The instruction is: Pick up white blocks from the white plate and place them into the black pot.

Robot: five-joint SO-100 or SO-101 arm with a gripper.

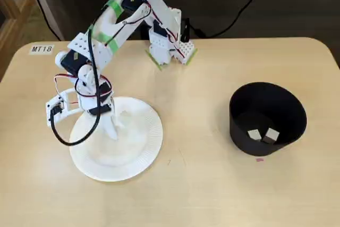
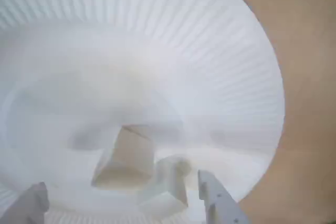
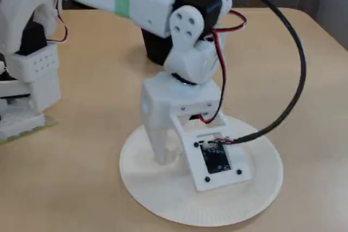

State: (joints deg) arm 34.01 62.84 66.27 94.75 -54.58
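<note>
In a fixed view from above, your arm [image 1: 114, 30] reaches down to the white plate [image 1: 135, 150] at the left of the counter [image 1: 202, 184], with the pincer [image 1: 110, 126] planted on the plate's inner surface. Well apart to the right stands the black pot [image 1: 265, 107] — two white blocks [image 1: 255, 134] lie side by side on its floor, and a small pink mark [image 1: 260, 159] sits on the counter just in front of it.

In the wrist view, you look at the plate's ridged rim [image 2: 226, 61] from close up. Two blocks lie on the plate between the two pincer fingers [image 2: 218, 198], one tilted on an edge as far as the blur allows. The pincer [image 2: 123, 203] is spread, its fingers standing either side of the blocks without pinching them.

In a fixed view from the side, the pincer [image 3: 163, 153] stands upright on the plate [image 3: 250, 188]; the blocks are hidden behind it, and the pot [image 3: 157, 50] shows only partly behind the arm.
</note>
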